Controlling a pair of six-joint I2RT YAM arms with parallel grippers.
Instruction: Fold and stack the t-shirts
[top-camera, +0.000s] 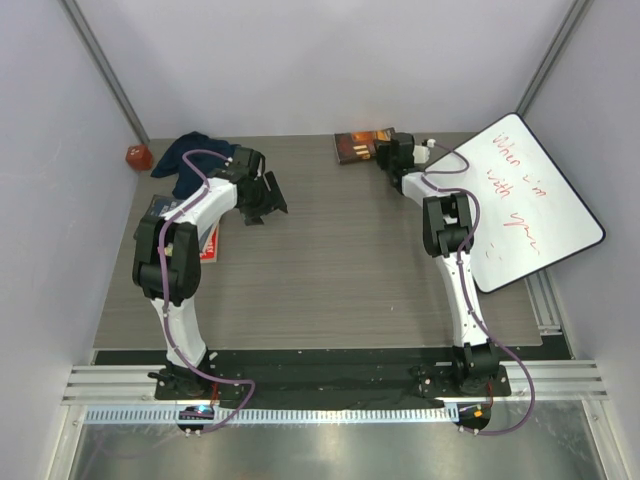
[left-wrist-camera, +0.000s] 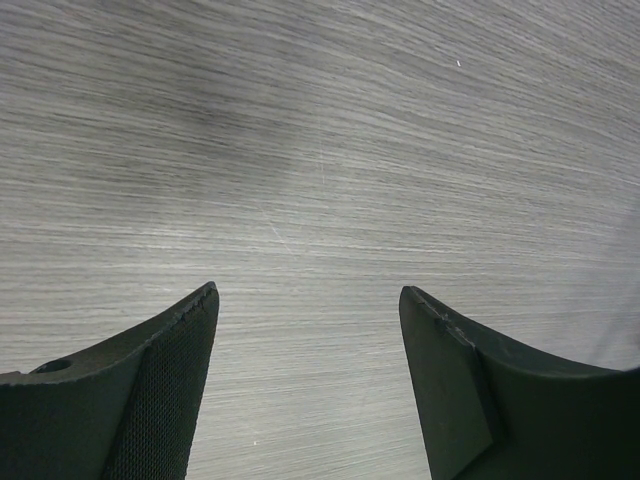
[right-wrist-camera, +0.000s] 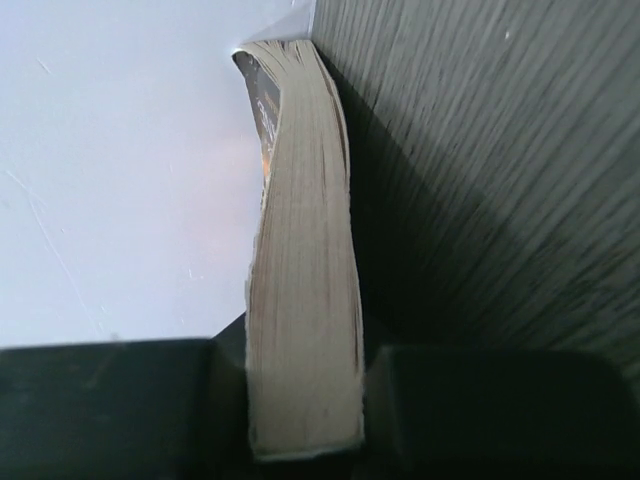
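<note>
Pale walls close round a grey wood-grain table. Its near edge disappears under the black strip and rails where both my arms are bolted. Along the right side a whiteboard lies tilted, one corner hanging past the table edge. Handwriting runs across it, and I can make out the word "with".

At the far left corner a dark navy t-shirt sits in a crumpled heap, apart from both my grippers. My left arm and its purple cable cross its near side, so I cannot tell how the fabric lies or whether the heap holds more than one garment.

A paperback book lies at the far edge, against the back wall. In my right wrist view the book shows mostly its bowed page edge. Only a sliver of dark cover with some orange peeks out at the far end, and no title is legible.

A flat red-and-white item pokes out from under my left arm, mostly hidden. A small red object sits by the left wall just beside the t-shirt, too small to identify.

My left gripper hangs over bare tabletop with its fingers spread wide and nothing between them. From the wrist the left gripper shows only its two tips, cut off by the frame's bottom edge.

My right gripper is at the book's right end. In the wrist view the right gripper has both fingers pressed against the book's two sides, clamping it.
</note>
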